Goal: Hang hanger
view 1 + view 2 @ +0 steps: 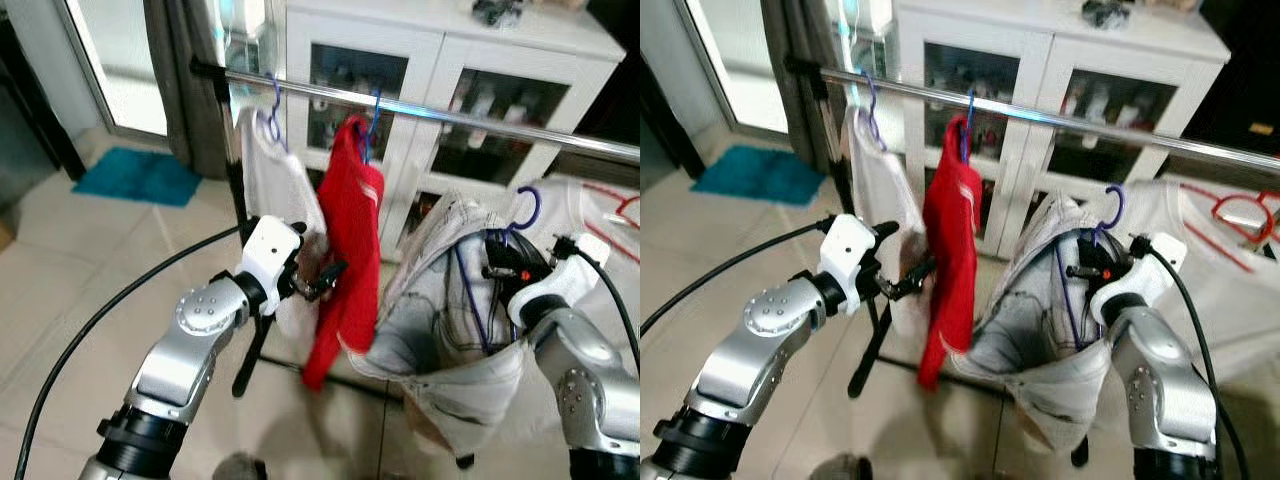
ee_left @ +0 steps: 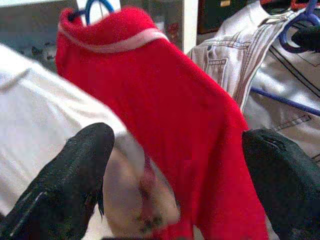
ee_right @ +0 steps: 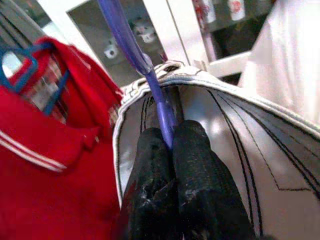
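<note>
You have a white cabinet (image 1: 440,60) behind a metal rail (image 1: 470,118) that carries a white garment (image 1: 275,180) and a red shirt (image 1: 348,250). Below the rail, your right gripper (image 3: 167,145) pinches the purple hanger (image 1: 528,210) bearing a grey jacket (image 1: 440,330). Your left gripper (image 2: 175,175) is spread wide beside the red shirt.

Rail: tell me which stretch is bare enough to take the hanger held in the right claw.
The rail is bare between the red shirt's hook and the white shirt on the red hanger at the right end, above the right claw holding the purple hanger. Toward the left end it is crowded: white shirt and red shirt hang close, left claw beside them.
</note>
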{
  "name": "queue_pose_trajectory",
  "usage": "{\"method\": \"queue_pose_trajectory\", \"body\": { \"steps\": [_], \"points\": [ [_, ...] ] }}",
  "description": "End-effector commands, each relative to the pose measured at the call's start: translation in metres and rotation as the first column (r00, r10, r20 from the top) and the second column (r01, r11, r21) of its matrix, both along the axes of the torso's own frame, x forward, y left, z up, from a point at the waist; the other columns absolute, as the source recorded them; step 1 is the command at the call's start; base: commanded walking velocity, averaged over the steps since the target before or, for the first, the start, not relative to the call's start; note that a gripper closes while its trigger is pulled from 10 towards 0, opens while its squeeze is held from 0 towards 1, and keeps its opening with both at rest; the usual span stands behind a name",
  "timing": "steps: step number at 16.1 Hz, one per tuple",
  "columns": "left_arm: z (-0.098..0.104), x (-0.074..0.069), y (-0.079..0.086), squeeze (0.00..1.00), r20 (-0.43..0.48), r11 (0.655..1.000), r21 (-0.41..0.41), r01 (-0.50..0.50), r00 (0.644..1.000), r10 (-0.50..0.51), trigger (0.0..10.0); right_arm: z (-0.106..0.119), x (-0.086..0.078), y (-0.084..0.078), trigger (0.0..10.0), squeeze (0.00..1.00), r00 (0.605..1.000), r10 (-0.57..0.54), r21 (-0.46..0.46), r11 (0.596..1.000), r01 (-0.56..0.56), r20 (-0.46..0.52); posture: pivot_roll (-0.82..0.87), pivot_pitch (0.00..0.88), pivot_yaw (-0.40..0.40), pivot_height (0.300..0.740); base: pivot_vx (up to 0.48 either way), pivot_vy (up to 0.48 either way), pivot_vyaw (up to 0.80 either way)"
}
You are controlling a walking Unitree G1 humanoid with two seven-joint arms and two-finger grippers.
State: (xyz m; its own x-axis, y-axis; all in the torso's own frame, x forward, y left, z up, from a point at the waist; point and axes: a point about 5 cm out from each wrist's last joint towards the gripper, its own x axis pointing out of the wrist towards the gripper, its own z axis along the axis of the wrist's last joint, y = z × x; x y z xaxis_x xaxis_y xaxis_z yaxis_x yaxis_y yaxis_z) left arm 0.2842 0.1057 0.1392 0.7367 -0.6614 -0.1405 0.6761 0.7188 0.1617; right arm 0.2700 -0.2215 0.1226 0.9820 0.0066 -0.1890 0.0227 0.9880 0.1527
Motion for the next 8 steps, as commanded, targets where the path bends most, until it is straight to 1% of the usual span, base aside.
{"method": "queue_pose_trajectory", "body": {
  "steps": [1, 4, 7, 8],
  "points": [
    [0.002, 0.0, 0.001, 0.0, 0.016, 1.0, -0.011, -0.013, 1.0, 0.013, 10.0, 0.008, 0.001, 0.006, 0.0, 0.0, 0.999, -0.019, -0.005, 1.0, 0.019, 0.049, -0.03, 0.0, -0.057, 0.74, -0.266, 0.0, 0.0],
    [0.001, -0.001, 0.002, 0.0, 0.013, 1.0, -0.018, -0.024, 1.0, 0.024, 10.0, 0.001, 0.0, 0.018, 0.0, 0.0, 0.999, -0.019, 0.01, 1.0, 0.019, 0.025, -0.02, 0.0, -0.067, 0.74, -0.28, 0.0, 0.0],
    [0.0, -0.002, 0.004, 0.0, 0.009, 0.999, -0.022, -0.034, 0.999, 0.034, 10.0, -0.001, 0.0, 0.023, 0.0, 0.0, 1.0, -0.013, 0.014, 1.0, 0.013, 0.014, -0.02, 0.0, -0.071, 0.74, -0.286, 0.0, 0.0],
    [0.0, -0.002, 0.004, 0.0, 0.008, 0.999, -0.022, -0.036, 0.999, 0.036, 10.0, -0.002, -0.001, 0.024, 1.3, 0.0, 1.0, -0.007, 0.007, 1.0, 0.007, 0.009, -0.02, 0.0, -0.073, 0.74, -0.285, 0.0, 0.0]
  ]
}}
